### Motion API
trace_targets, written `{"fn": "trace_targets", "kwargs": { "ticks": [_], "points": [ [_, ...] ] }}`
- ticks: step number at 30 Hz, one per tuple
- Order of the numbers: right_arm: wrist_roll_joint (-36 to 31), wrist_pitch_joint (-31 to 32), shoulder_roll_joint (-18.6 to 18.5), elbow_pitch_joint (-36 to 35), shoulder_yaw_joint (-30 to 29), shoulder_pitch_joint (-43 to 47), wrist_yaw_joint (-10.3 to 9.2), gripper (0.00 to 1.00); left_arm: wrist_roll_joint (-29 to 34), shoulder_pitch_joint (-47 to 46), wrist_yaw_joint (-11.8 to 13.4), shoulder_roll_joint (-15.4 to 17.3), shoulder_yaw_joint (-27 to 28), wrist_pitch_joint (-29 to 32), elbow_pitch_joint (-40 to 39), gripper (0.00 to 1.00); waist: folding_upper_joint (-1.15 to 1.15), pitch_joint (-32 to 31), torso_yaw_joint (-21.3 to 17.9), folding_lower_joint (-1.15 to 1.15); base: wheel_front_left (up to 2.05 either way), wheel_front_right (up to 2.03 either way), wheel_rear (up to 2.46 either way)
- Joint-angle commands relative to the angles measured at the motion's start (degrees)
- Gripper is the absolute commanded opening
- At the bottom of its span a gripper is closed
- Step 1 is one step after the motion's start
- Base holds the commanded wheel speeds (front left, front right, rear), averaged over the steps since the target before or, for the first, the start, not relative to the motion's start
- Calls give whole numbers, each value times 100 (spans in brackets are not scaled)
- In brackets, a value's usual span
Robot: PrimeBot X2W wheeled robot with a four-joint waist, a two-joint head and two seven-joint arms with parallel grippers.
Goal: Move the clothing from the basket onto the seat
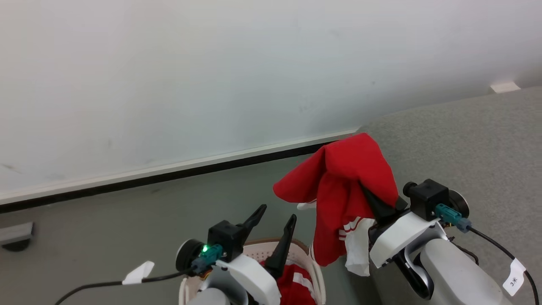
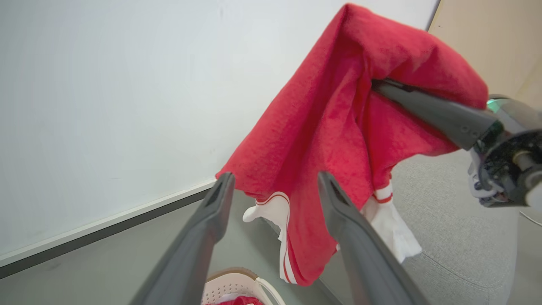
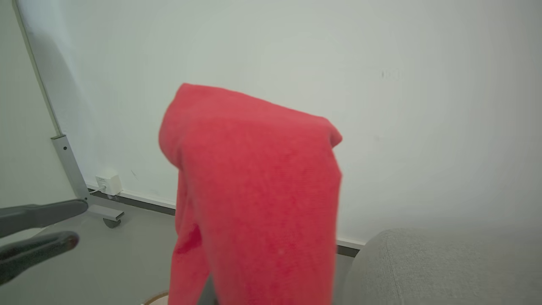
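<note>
A red garment (image 1: 343,178) with white stripes and trim hangs in the air from my right gripper (image 1: 368,192), which is shut on it, beside the left edge of the grey seat (image 1: 465,148). The cloth (image 3: 258,203) drapes over that gripper's fingertips and hides them; one dark finger (image 2: 427,110) runs into the folds. My left gripper (image 1: 278,212) stands open and empty above the white basket (image 1: 315,275), to the left of the hanging garment (image 2: 330,127). A second red garment (image 1: 294,284) lies inside the basket. The seat (image 2: 444,220) lies just below and right of the hanging cloth.
A white wall with a dark baseboard (image 1: 169,176) runs behind the grey floor. A grey foot of some stand (image 1: 15,237) sits at the far left, with a metal post (image 3: 70,169) and a white plug (image 3: 108,182) by the wall.
</note>
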Motion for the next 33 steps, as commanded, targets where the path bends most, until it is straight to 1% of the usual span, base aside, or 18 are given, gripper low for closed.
{"fn": "trace_targets", "kwargs": {
  "ticks": [1, 10, 17, 24, 28, 33],
  "points": [
    [-42, -20, -76, -50, -16, 76, -12, 0, 25, 57, -23, -10, -17, -43, 24, 100, 0, 20, -241, 0, 0, 0, 0],
    [-15, -21, -301, -151, -146, 118, -12, 0, 11, -41, -99, -170, -126, -111, 95, 100, 0, 71, -849, 0, 0, 0, 0],
    [12, -21, -443, -275, -213, 173, -12, 0, 35, -109, -116, -257, -189, -170, 140, 100, 0, 174, -1057, 0, 0, 0, 0],
    [-64, -19, -650, -431, -516, -64, -12, 0, 93, -271, -148, -282, -259, -111, 71, 100, 0, 564, -1007, 0, 0, 0, 0],
    [-222, 50, -874, -597, -896, -404, -12, 0, 219, -521, -195, -188, -311, -30, -31, 100, 0, 1120, -845, 0, 0, 0, 0],
    [-310, 295, -1330, -670, -1610, -1082, -12, 0, 377, -953, -281, -56, -332, 58, -184, 100, 0, 1901, -594, 0, 0, 0, 0]
  ]
}}
